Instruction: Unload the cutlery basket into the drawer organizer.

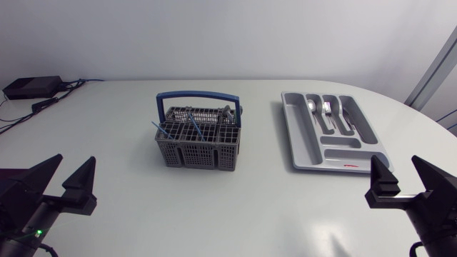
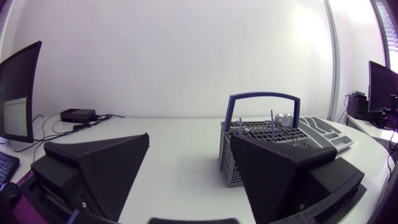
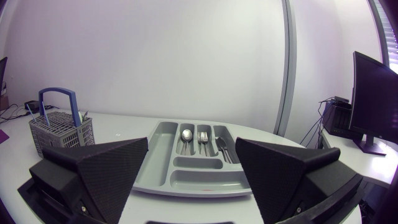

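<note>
basket (image 1: 196,153) and organizer (image 1: 303,143) stand apart on table (image 1: 243,210).

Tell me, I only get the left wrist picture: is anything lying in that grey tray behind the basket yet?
Observer: Yes. The right wrist view shows a spoon and at least one fork in the drawer organizer, in its long slots.
Operator: Where is the other claw?
Observer: The right gripper sits open, holding nothing, just short of the organizer's near edge.
Operator: Does the tray touch the basket?
Observer: No. From above it lies to the right of the cutlery basket, clearly apart.
</note>
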